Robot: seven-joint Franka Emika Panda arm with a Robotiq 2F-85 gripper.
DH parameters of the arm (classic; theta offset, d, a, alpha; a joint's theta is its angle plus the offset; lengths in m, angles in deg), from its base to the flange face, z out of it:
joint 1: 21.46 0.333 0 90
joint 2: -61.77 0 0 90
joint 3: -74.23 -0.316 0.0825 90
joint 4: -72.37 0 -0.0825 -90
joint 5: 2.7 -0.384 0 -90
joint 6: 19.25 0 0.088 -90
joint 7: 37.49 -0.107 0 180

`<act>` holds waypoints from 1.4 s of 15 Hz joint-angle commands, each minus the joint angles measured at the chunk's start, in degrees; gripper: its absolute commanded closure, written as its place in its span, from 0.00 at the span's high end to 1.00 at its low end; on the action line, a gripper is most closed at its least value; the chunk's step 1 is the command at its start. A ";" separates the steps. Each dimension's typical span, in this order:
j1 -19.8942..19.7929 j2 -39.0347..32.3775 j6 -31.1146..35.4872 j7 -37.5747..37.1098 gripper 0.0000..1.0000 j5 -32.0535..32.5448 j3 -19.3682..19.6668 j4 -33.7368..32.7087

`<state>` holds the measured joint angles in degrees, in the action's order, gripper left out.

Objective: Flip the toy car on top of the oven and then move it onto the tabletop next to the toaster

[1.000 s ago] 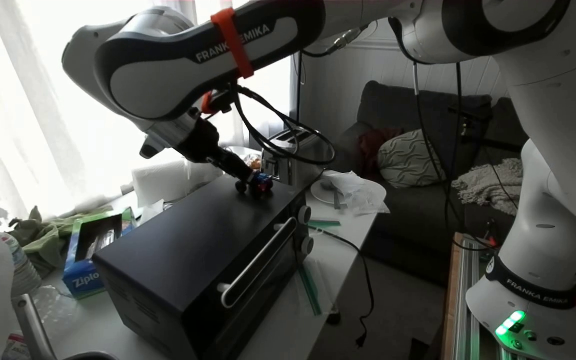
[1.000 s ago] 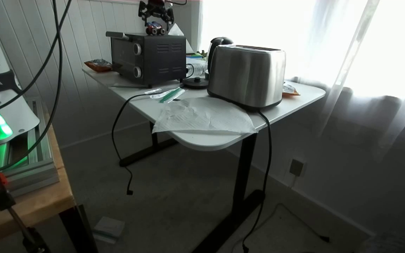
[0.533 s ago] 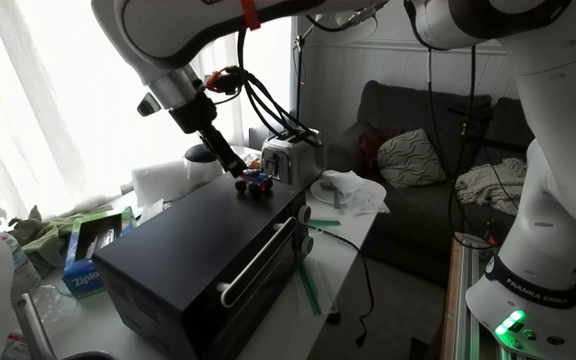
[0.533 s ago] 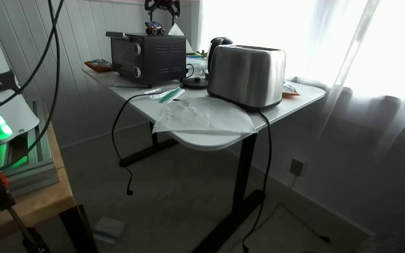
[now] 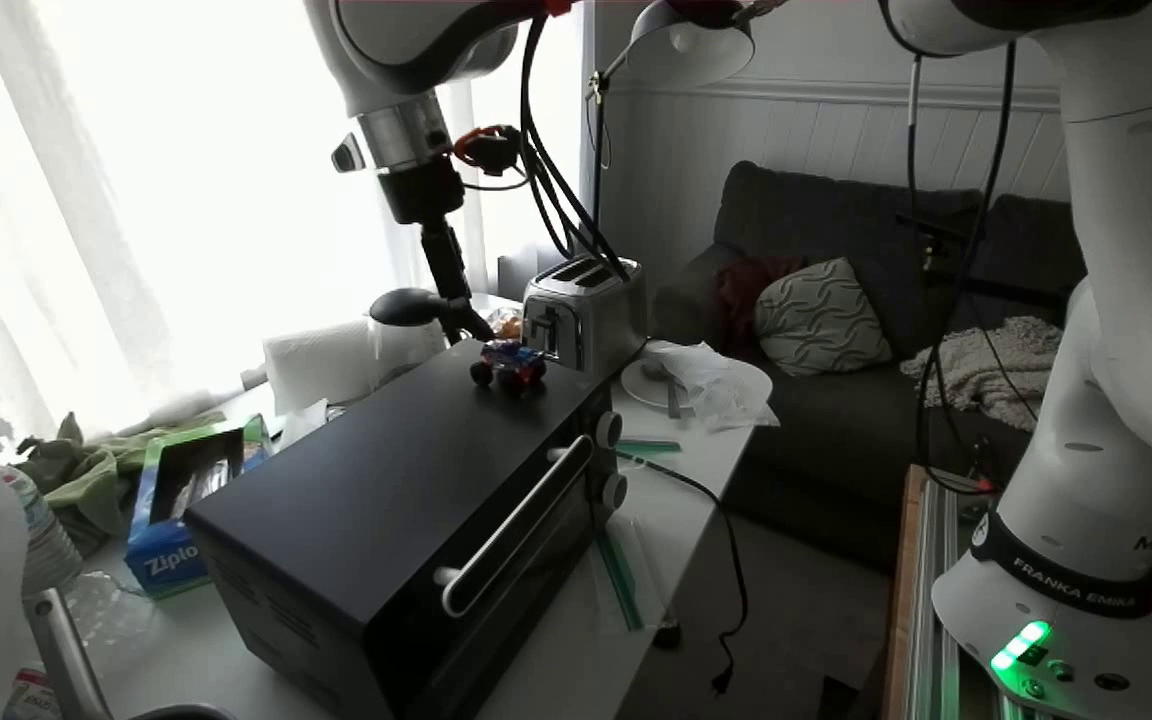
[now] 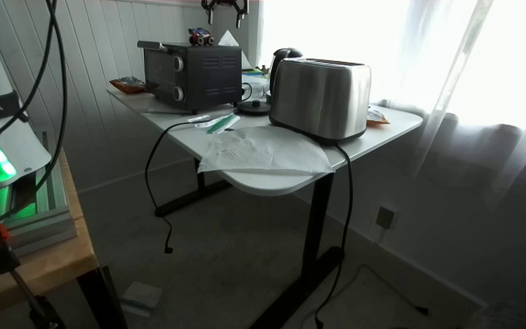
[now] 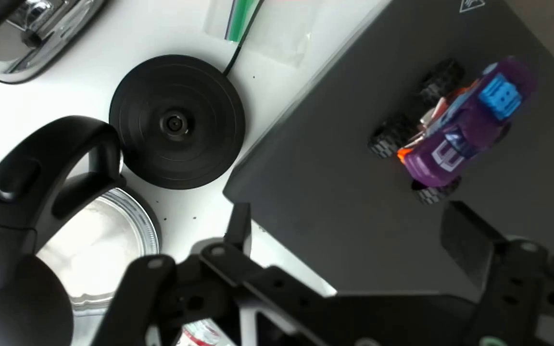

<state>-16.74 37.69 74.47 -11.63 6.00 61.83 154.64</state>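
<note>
The small toy car (image 5: 509, 364) stands upright on its black wheels on top of the oven, near the end with the knobs. It also shows in an exterior view (image 6: 201, 37), and in the wrist view (image 7: 469, 125) its purple roof and blue window face up. The black oven (image 5: 376, 470) has a silver bar handle. My gripper (image 6: 224, 22) is open and empty, above and to one side of the car. In the wrist view the gripper (image 7: 354, 223) has widely spread fingers with only bare oven top between them. The silver toaster (image 6: 320, 100) stands on the white tabletop (image 6: 263, 183).
A black kettle (image 7: 27, 230) and its round base (image 7: 176, 122) stand between the oven and toaster. A crumpled white sheet (image 6: 267, 148) lies before the toaster. Cords (image 6: 153, 155) hang off the table edge. A Ziploc box (image 5: 171, 560) lies behind the oven.
One second ago my gripper was low at the car. It has since risen clear of it and shifted sideways, rightward in exterior view 2. The car has stayed in place on the oven.
</note>
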 commanded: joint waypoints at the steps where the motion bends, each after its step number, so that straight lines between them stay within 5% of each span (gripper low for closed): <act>1: -1.38 7.61 6.49 -3.11 1.00 -4.62 1.94 11.08; 14: -0.31 23.30 16.59 -10.82 1.00 -16.74 4.21 31.81; 21: 1.33 25.00 31.25 -15.00 1.00 -15.77 3.93 40.05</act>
<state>-16.37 59.85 98.99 -24.83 -9.30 65.45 189.79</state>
